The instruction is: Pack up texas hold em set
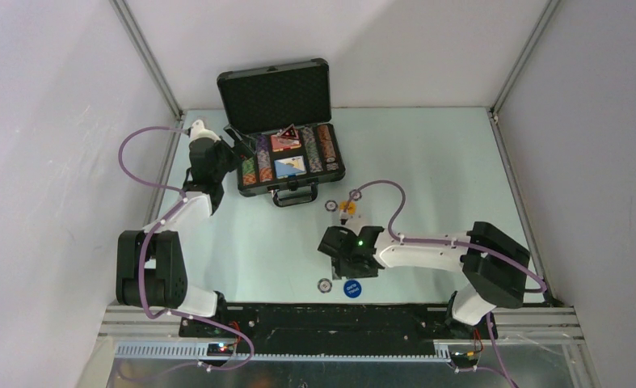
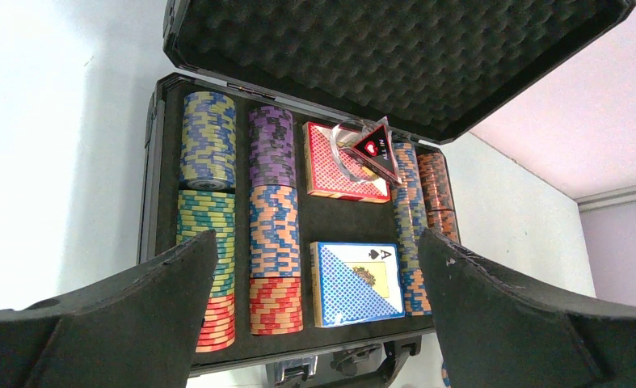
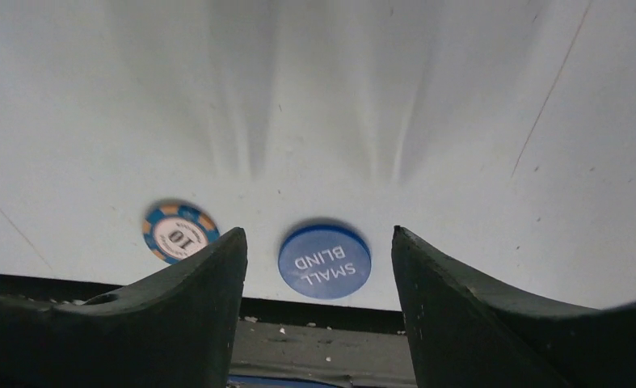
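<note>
Two bent arms (image 1: pixel 187 212), left fingers (image 2: pixel 136 323) apart facing open briefcase (image 2: pixel 395 48), right fingers (image 3: pixel 193 323) apart over blue button (image 3: pixel 324 260)

The left arm (image 1: pixel 187 208) folds at its elbow on the near left and reaches far, its left pincer (image 1: pixel 232 147) held roughly level, fingers spread wide and gripping nothing. The right arm (image 1: pixel 419 250) stretches leftward from its near-right base, its right pincer (image 1: pixel 351 273) tipped downward, fingers likewise parted and bare.

Open black briefcase (image 1: pixel 274 97) holds chip rows (image 2: pixel 274 234); blue button (image 3: pixel 324 260) lies outside.
</note>
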Controlling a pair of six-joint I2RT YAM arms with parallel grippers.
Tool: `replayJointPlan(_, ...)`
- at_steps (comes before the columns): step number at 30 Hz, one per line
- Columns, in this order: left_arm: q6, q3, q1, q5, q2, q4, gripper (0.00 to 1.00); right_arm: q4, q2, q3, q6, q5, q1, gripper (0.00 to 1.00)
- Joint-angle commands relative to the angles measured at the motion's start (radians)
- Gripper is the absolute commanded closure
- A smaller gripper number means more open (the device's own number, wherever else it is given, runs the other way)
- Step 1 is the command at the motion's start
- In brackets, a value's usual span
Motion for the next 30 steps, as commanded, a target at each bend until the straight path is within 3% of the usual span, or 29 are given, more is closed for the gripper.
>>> replayJointPlan(1,0.001,0.041,0.001,0.015,0.001,0.019,0.01,-0.018,-0.013,-0.046,0.087,-0.016,0.043,0.29)
replayJointPlan(30,0.001,0.042,0.001,0.019,0.004,0.018,0.02,0.065,0.045,-0.094,0.096,-0.080,0.072,0.39)
